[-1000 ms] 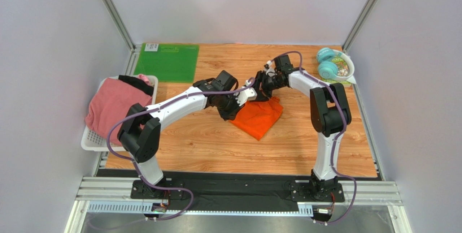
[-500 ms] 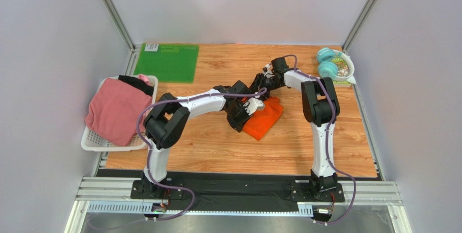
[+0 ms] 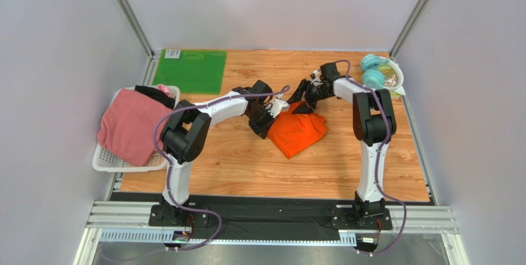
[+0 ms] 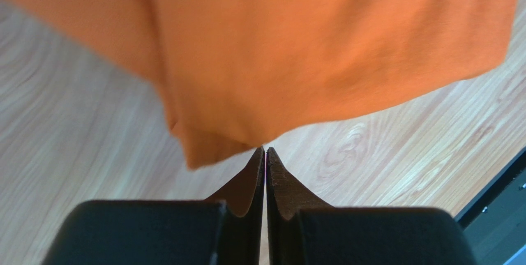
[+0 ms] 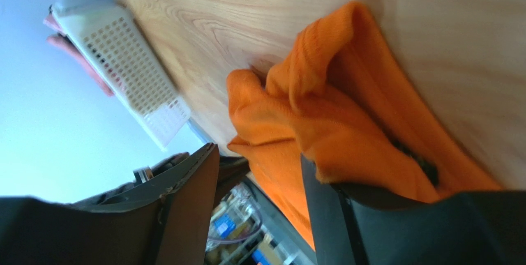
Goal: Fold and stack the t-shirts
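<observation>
1. Orange t-shirt [image 3: 300, 132] lies in a loose, rumpled heap near the middle of the wooden desk [image 3: 247, 166], and both arms are reaching in at its far edge.
2. Left gripper [image 3: 267, 123] sits at the heap's left corner. On the left wrist view the gripper [image 4: 264, 154] has its fingers pressed flat together. The tips meet right at the hem of the orange t-shirt [image 4: 321, 49]. I cannot tell whether any cloth is caught between them.
3. Right gripper [image 3: 304, 101] is at the heap's far side, just beside the left one. Its own camera shows the gripper [image 5: 259, 157] with its fingers spread apart.
4. Same view: a bunched fold of orange cloth [image 5: 333, 129] is piled against one finger [image 5: 324, 216], while the other finger [image 5: 185, 206] stands clear of it.
5. Over on the left edge of the desk, a white basket [image 3: 102, 161] holds the pink t-shirt [image 3: 128, 124], which spills over the rim. The black t-shirt [image 3: 154, 95] is tucked in at the back of the basket.
6. Green mat [image 3: 191, 71] lies flat at the far left corner, well apart from the orange heap.
7. Teal headphones [image 3: 372, 71] rest at the far right corner, near the right arm's wrist.
</observation>
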You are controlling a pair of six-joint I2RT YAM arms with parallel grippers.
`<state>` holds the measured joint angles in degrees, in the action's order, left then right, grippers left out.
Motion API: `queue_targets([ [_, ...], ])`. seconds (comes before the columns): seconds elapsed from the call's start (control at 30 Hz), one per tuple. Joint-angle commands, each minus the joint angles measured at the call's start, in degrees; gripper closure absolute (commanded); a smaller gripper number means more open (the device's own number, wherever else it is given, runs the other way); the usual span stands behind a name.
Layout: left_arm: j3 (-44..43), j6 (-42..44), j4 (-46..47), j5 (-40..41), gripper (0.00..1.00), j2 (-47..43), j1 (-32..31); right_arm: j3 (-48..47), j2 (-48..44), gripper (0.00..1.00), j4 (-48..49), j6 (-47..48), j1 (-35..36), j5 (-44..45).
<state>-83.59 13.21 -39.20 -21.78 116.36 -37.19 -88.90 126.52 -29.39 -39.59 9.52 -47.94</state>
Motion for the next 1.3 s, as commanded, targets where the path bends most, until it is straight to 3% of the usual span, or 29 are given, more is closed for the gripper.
queue_targets([
  [0.0, -2.4, 0.8, -2.2, -0.2, 0.93, -5.3, 1.3, 1.4, -12.9, 0.41, -7.6, 6.1, -2.9, 11.5],
  [0.17, -1.7, -1.4, -3.0, -4.0, 0.93, -8.4, 1.3, 10.0, -22.9, 0.41, -10.8, 8.9, -2.7, 21.3],
  [0.33, -3.2, -2.8, -3.8, -5.4, 0.93, -7.9, 1.2, 15.7, -27.1, 0.47, -13.2, 10.7, -2.6, 27.5],
  [0.73, -4.0, -3.0, -6.9, -6.1, 0.93, -9.9, 1.2, 12.1, -21.1, 0.53, -14.5, 15.8, -2.7, 33.0],
  [1.27, -3.2, -2.9, -7.4, -6.3, 0.93, -10.2, 1.2, 10.4, -16.8, 0.56, -12.5, 16.0, -3.0, 31.2],
])
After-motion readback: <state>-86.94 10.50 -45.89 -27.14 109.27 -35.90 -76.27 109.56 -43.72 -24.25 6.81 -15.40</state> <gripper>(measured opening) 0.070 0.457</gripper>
